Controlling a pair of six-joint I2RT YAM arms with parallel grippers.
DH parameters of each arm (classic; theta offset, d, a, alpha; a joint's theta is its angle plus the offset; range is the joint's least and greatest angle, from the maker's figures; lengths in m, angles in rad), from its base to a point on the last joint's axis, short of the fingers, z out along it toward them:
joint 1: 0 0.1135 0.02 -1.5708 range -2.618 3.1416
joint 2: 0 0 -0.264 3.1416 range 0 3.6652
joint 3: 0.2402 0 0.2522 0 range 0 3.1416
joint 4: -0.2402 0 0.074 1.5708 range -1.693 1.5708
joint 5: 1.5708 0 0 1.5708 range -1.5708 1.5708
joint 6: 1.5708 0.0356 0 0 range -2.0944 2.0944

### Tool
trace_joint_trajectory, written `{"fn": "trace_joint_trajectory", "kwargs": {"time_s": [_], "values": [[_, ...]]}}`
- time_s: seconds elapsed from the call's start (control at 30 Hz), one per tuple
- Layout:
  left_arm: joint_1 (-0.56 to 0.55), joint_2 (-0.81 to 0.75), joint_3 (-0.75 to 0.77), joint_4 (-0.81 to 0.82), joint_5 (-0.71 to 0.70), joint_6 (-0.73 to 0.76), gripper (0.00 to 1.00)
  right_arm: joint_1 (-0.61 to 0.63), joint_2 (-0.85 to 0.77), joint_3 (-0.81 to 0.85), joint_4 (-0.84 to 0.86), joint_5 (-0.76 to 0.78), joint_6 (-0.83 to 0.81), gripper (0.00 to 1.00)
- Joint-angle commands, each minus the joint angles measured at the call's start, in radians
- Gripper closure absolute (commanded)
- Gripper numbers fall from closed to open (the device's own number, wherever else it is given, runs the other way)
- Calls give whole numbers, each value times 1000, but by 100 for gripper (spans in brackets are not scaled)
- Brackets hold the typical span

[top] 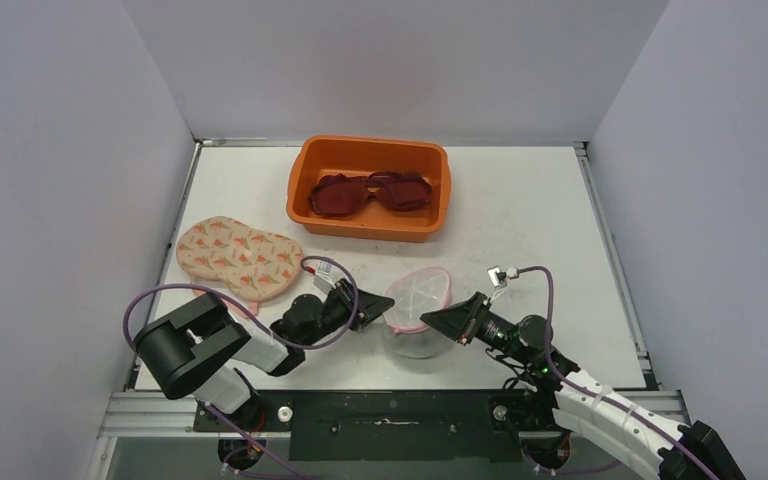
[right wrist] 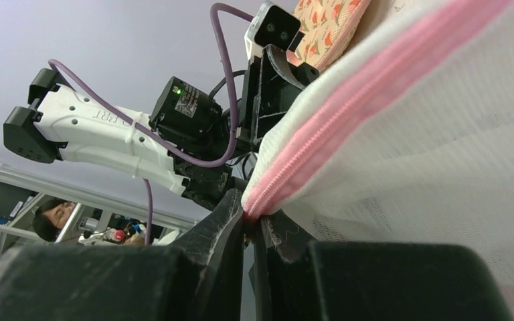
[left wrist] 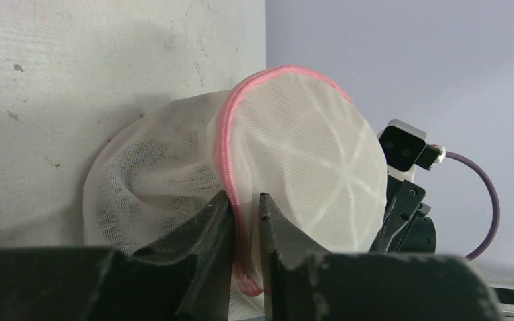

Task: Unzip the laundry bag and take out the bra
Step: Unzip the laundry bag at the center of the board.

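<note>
Here, left fingers [left wrist: 209, 231] and right fingers [right wrist: 222, 231] astride laundry bag [top: 418, 298] rim [left wrist: 223, 144].

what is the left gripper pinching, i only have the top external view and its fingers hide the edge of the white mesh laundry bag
Observer: The left wrist view shows the left gripper pinching the pink zipper of the white mesh laundry bag, with a fold of mesh caught alongside it.
Operator: and the right one
Observer: In the right wrist view, the right gripper is shut on another part of that pink zipper.
Operator: any gap in the zip yet
Observer: None that I can see. The stretch in the right wrist view reads as one unbroken pink band.
</note>
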Motion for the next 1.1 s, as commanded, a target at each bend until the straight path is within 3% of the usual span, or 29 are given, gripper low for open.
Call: {"fn": "trace_joint_trajectory", "kwargs": {"time_s": [0.0, 0.03, 0.07, 0.1, 0.17, 0.3, 0.37, 0.53, 0.67, 0.83, 0.93, 1.07], "values": [[-12, -62, 21, 62, 5, 21, 90, -8, -20, 32, -31, 4, -48, 95], [-12, -96, 12, 39, -4, 26, 94, -7, -26, 49, -74, 6, -65, 95], [-12, -128, 5, 5, -14, 34, 99, -6, -34, 73, -136, 15, -92, 88], [-13, -172, 3, -51, -26, 47, 100, -7, -44, 103, -206, 26, -137, 74], [-11, -279, 10, -198, -54, 85, 100, -3, -60, 170, -347, 60, -215, 30], [-14, -534, 70, -601, -156, 179, 100, 5, -59, 325, -631, 146, -390, 1], [-18, -651, 109, -793, -222, 220, 100, 14, -48, 404, -770, 191, -471, 10], [-29, -829, 202, -1122, -375, 277, 100, 35, -8, 564, -927, 275, -590, 10], [-36, -853, 287, -1334, -494, 262, 100, 81, 54, 625, -946, 363, -601, 10], [-58, -777, 413, -1444, -582, 260, 100, 238, 82, 584, -791, 610, -584, 10], [-92, -747, 449, -1460, -655, 248, 100, 259, 82, 532, -622, 672, -509, 10], [-121, -727, 483, -1489, -777, 192, 100, 240, 148, 516, -452, 475, -505, 10]]}}
